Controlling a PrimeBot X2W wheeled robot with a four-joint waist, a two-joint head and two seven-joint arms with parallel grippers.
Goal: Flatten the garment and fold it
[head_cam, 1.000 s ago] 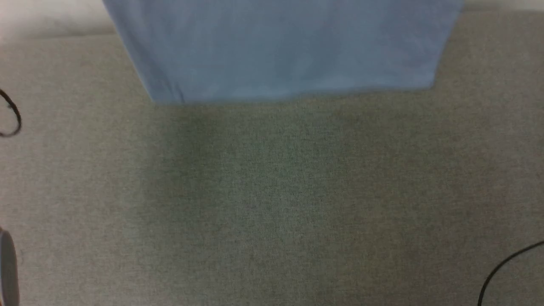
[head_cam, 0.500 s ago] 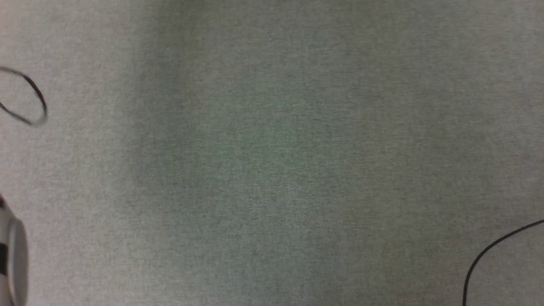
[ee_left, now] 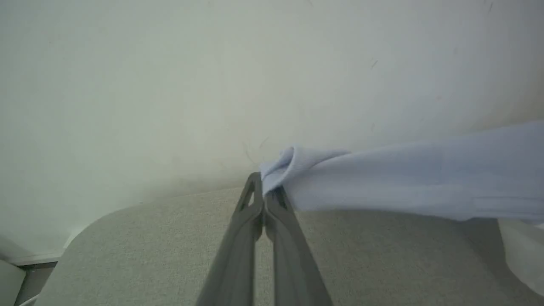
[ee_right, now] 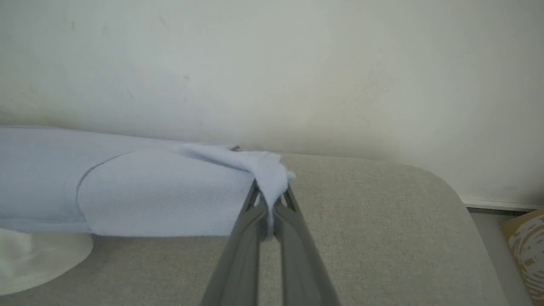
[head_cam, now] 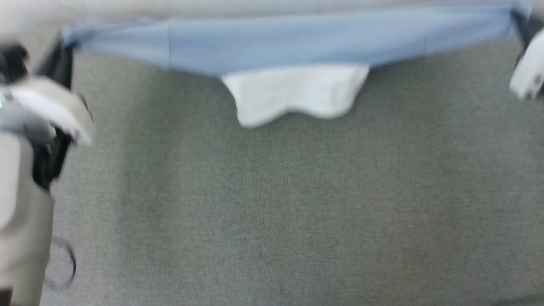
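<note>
The left hand (ee_left: 264,187) is clenched on a bunched corner of the shirt (head_cam: 297,42), its two dark fingers pressed together with a fold of blue knit pinched at the tips. The right hand (ee_right: 270,199) is clamped the same way on the opposite end, cloth spilling over its fingertips. Between them the shirt runs as a taut blue band along the far edge of the tabletop (head_cam: 272,204), close to the pale wall (ee_left: 212,85), one end near each far corner. The white collar (head_cam: 293,93) droops from the middle of the band toward the near edge. The blue band hangs above the grey surface.

This looks like the flattening step, with the shirt pulled wide by its upper ends and no fold begun. Next, I'd say, both hands need to lower it evenly onto the tabletop, holding the tension so the body spreads without wrinkles and the collar does not tuck under, before letting go.
</note>
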